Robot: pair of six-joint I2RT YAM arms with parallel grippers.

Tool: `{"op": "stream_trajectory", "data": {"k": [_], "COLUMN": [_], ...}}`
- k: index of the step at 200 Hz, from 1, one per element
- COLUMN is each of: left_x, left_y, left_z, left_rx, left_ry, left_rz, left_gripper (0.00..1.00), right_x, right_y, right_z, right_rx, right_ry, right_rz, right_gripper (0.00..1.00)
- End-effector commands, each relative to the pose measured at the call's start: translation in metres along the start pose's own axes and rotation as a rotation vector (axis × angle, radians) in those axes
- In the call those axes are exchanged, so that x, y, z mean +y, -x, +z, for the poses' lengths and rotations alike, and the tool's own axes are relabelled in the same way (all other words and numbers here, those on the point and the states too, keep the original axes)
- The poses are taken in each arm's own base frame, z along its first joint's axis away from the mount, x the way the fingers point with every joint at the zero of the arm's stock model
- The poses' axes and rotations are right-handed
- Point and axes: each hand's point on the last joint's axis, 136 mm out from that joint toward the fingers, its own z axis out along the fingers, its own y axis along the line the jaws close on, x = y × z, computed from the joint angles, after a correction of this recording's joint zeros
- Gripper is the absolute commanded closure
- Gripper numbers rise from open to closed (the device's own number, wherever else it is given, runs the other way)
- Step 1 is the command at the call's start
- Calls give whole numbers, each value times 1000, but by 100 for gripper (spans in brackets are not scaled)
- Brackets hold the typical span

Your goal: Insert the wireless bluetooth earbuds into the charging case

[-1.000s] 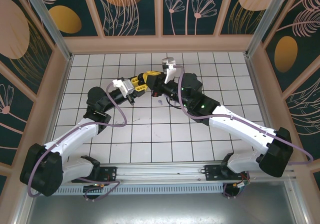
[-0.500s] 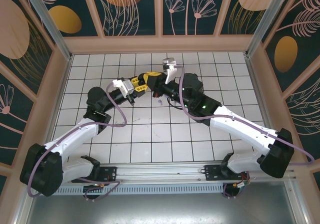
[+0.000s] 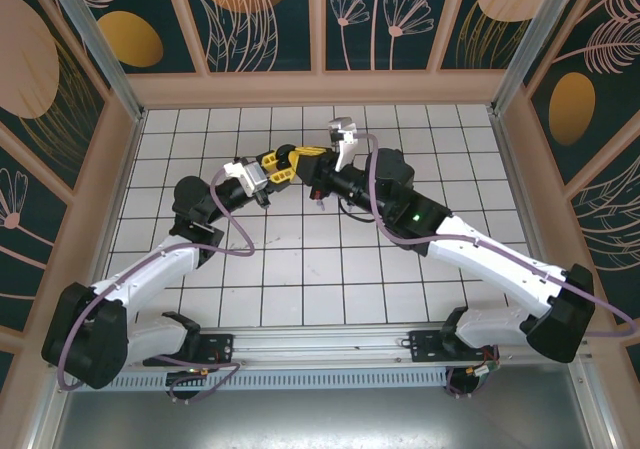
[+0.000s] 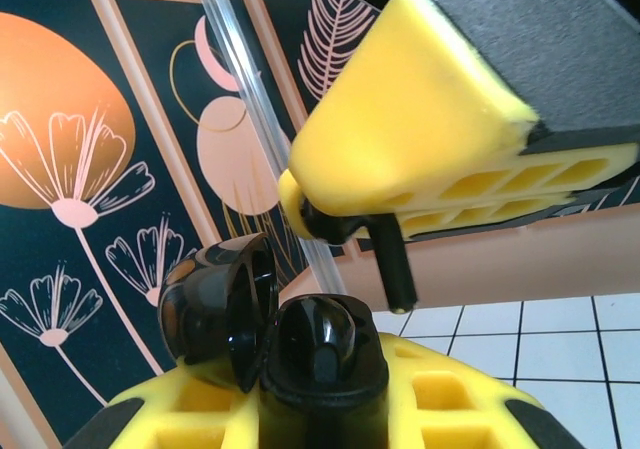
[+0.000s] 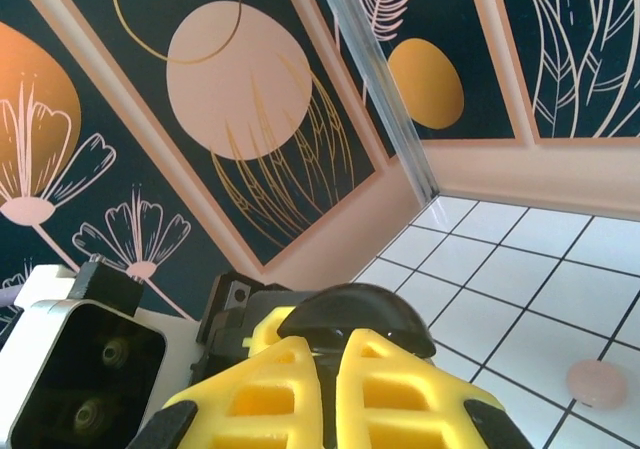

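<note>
We are at the insertion step for one black earbud: the left gripper is clamped tight on the black charging case, whose lid hangs open toward nine o'clock. The right gripper, pinched shut on the earbud, holds it stem-down just at one o'clock of the case's mouth. In the top view, the two meet near eleven o'clock of the tiled floor's middle. Next, we judge, the stem must shift toward seven o'clock, line up with its socket, then go down gently before the fingers let go.
</note>
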Motion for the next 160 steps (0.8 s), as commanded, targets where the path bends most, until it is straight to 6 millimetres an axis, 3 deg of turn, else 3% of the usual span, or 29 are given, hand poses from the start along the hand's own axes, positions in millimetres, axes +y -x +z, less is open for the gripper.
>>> {"op": "stream_trajectory", "data": {"k": [1, 56, 160], "left_x": [1, 1, 1], "left_y": [8, 7, 15], "left_z": [4, 8, 10], "left_rx": [-36, -28, -43], "left_ry": [-5, -23, -42], "left_rz": [71, 61, 44], "left_gripper": [100, 100, 100], "right_x": [18, 10, -4], "right_y": [18, 27, 12], "right_z": [-18, -23, -2], "right_rx": [-34, -68, -31], "right_ry": [59, 42, 57], "right_rz": [-35, -48, -29], "right_gripper": [91, 91, 91]}}
